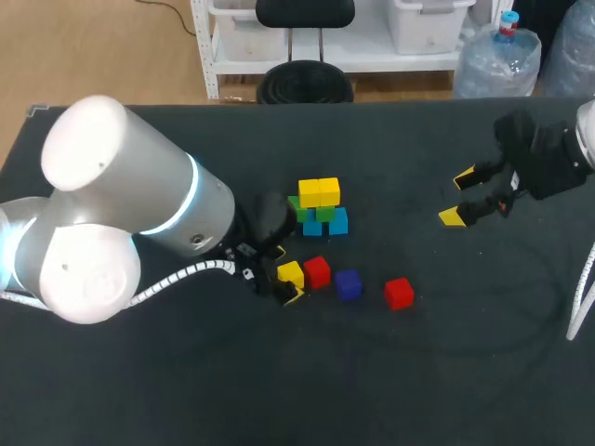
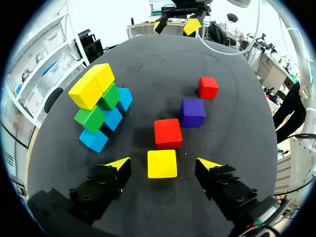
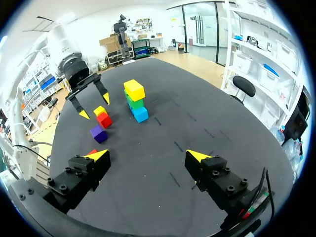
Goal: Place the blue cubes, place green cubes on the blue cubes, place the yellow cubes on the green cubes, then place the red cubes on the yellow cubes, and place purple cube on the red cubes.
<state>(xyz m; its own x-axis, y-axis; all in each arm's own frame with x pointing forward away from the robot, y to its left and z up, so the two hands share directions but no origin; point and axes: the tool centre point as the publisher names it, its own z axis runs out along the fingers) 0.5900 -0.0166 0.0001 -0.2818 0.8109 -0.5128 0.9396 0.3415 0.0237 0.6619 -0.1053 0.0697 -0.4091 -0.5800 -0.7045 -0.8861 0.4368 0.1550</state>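
Observation:
A stack stands mid-table: two yellow cubes on green cubes on blue cubes. In the left wrist view the stack's yellow top, green and blue layers lie ahead and to the side. My left gripper is open around a loose yellow cube, with a gap on both sides. Just ahead lie a red cube, a purple cube and a second red cube. My right gripper hangs open and empty at the table's right.
The table is dark and bare around the cubes. My left arm's big white body covers the left part of it. A thin cable hangs at the far right edge.

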